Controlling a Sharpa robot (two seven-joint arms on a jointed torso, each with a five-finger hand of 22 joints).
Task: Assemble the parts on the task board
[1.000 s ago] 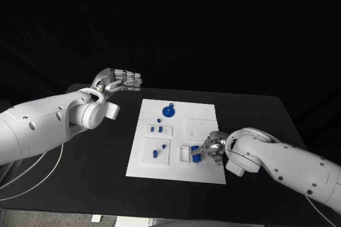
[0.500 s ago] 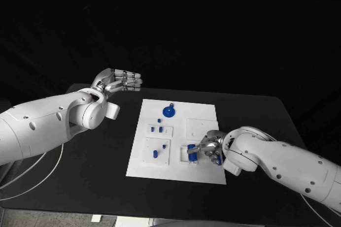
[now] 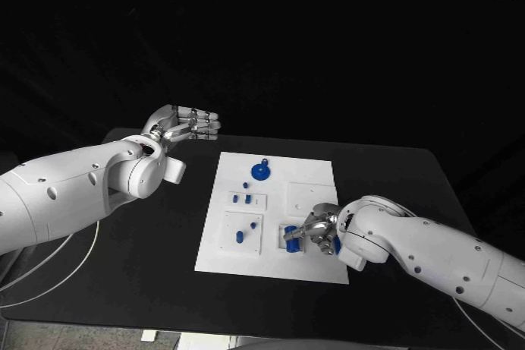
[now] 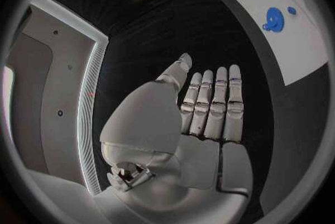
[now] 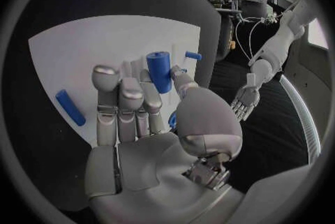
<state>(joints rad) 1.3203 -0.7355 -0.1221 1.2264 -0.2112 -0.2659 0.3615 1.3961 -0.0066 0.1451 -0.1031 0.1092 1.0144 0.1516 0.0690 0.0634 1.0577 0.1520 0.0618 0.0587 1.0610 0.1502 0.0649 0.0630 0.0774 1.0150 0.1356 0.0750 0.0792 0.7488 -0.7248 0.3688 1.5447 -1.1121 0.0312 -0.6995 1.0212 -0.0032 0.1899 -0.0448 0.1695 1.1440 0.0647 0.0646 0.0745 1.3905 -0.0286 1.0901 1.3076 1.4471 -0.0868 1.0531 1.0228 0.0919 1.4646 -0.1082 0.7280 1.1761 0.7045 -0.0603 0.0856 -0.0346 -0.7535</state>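
Robot's right hand [image 3: 316, 230] holds a blue cylinder [image 5: 159, 71] over the white board [image 3: 312, 169].
Its thumb and fingers pinch the cylinder at the board's near right part. A blue gear [image 3: 259, 171] lies at the far end. The left hand [image 3: 183, 124], fingers straight and pressed together, hovers empty beyond the board's far left corner.

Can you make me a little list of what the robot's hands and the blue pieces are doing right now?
left hand: raised beyond the board's far left corner, holding nothing, fingers straight and together
right hand: over the near right part of the task board, holding a blue cylinder
blue gear: lying on the far part of the board
loose blue bar: lying flat on the board beside the right hand
table: black
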